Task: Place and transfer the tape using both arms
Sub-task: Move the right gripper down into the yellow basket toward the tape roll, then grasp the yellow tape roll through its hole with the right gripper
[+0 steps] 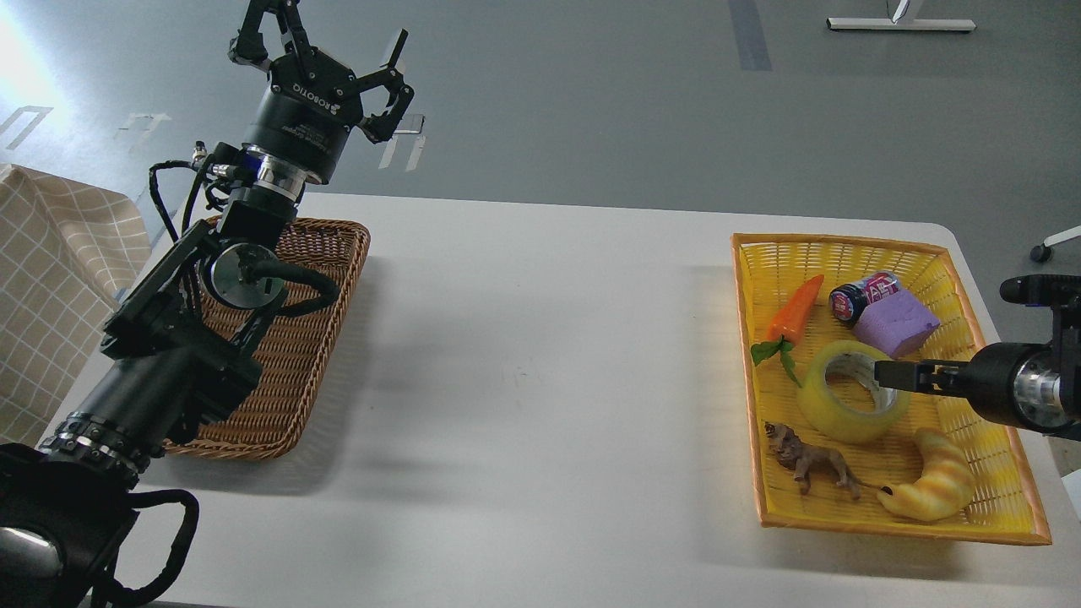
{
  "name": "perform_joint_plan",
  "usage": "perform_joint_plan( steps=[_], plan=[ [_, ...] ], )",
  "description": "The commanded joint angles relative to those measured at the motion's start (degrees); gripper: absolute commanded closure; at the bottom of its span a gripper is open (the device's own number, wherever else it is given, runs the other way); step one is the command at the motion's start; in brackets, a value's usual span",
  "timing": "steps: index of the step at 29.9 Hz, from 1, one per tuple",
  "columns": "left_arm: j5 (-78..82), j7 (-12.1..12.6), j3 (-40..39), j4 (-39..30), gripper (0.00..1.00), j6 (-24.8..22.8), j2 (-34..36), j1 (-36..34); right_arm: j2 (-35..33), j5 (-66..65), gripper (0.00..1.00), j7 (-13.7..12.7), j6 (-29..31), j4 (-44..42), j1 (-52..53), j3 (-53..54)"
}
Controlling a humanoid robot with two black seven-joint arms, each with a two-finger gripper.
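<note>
Now right claw [887, 372] over tape [853, 404] — grip unclear; left claw [325, 46] raised, spread, empty.

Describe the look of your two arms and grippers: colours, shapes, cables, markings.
Both arms are black with cylindrical segments. The left arm carries looping black cables, a silver disc at one joint and a metal ring below the wrist; the left gripper has angular black fingers and white "ROBOTIQ" lettering. The right gripper shows a rounded black body, silver ring and slim black fingers.
</note>
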Motion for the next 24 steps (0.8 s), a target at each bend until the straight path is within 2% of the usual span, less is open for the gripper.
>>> perform_joint_plan(
  steps=[1, 15, 24],
  plan=[
    [0.0, 0.03, 0.07, 0.0, 0.02, 0.0, 0.0, 0.0, 0.31, -0.23, 0.17, 0.0, 0.0, -0.3, -0.03, -0.03],
    [0.0, -0.06, -0.02, 0.09, 0.02, 0.0, 0.09, 0.09, 2.77, -0.4, 0.22, -0.18, 0.0, -3.55, -0.38, -0.29],
    [0.0, -0.06, -0.02, 0.18, 0.02, 0.0, 0.09, 0.09, 4.35, -1.11, 0.3, -0.18, 0.0, -4.96, -0.47, -1.0]
  ],
)
